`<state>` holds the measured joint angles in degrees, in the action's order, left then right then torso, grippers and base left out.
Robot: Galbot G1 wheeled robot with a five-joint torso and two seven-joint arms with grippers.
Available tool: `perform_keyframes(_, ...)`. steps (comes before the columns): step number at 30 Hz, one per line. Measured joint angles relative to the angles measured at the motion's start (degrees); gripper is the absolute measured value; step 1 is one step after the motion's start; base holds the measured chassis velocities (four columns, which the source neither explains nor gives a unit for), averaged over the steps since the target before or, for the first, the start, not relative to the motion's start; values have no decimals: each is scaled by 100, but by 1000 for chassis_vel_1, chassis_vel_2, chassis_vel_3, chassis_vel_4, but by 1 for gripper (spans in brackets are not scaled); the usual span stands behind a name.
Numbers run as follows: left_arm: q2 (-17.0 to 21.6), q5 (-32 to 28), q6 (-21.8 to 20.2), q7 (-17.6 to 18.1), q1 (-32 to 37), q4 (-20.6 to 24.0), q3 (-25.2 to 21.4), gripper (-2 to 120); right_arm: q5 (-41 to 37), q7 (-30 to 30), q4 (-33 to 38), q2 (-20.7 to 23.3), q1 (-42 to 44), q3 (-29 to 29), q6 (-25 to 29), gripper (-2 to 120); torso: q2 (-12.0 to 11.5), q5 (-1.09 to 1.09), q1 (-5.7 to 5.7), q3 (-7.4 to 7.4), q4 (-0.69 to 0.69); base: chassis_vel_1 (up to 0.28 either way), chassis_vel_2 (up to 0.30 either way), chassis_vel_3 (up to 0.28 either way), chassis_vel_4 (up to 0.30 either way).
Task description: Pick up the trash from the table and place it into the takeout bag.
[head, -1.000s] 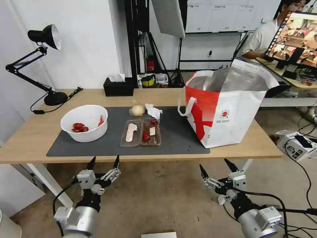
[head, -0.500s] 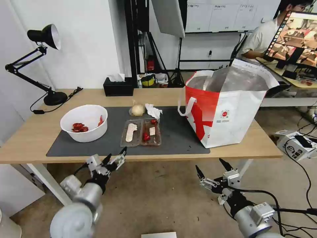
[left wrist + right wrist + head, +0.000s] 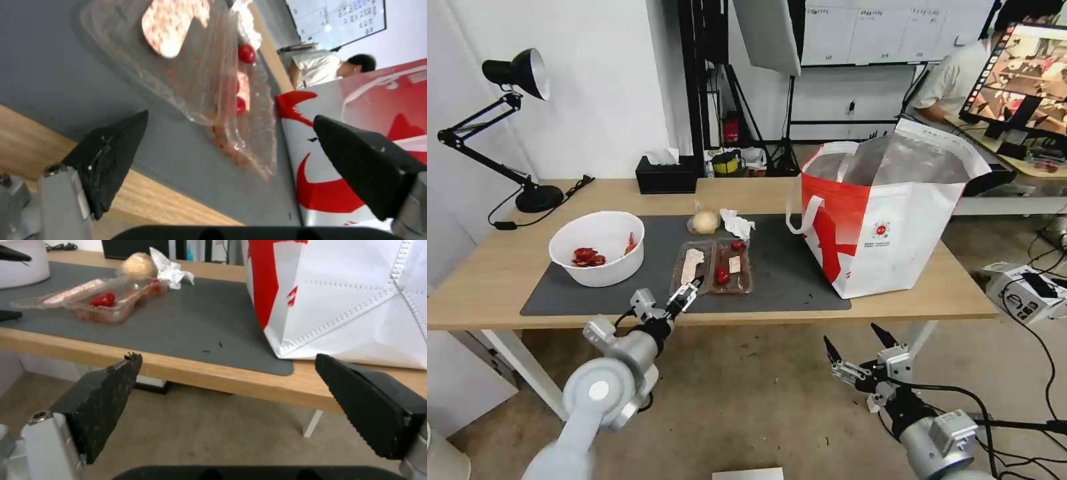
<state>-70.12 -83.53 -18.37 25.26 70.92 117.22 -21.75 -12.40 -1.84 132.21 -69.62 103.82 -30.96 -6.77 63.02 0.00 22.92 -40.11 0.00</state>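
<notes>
Left pincer (image 3: 689,291) reached over the front tabletop (image 3: 487,280) edge, fingers apart, tips just at the near end of the clear plastic tray (image 3: 712,268) on the grey mat (image 3: 787,280), nothing held. White bowl (image 3: 598,248) sat left of the tray; beige lump (image 3: 704,221) and crumpled tissue (image 3: 738,224) lay behind it. Takeout bag (image 3: 887,220) stood open on the right. Right pincer (image 3: 858,341) hung in front of the tabletop edge, fingers apart, empty.

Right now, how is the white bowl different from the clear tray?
The white bowl is round, deep and solid white; the clear tray is flat, see-through and split in two parts. The bowl sits farther from the takeout bag than the tray. Both hold red scraps and rest on the grey mat.
</notes>
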Motion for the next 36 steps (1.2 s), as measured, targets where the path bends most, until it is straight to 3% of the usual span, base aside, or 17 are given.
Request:
perform_keyframes(16, -190, 58, 179, 28, -425, -362, 222, 100, 21, 5, -148, -16, -20, 1, 19, 100, 0, -1, 0, 0, 0, 0, 0, 0, 0)
perform_keyframes(24, -233, -14, 447, -343, -279, -87, 94, 100, 83, 5, -208, -67, -27, 63, 48, 100, 0, -1, 0, 0, 0, 0, 0, 0, 0)
perform_keyframes(36, -214, 16, 534, -531, -434, 41, 166, 100, 107, 2, -154, -58, 39, 17, 71, 100, 0, 0, 0, 1, 0, 0, 0, 0, 0)
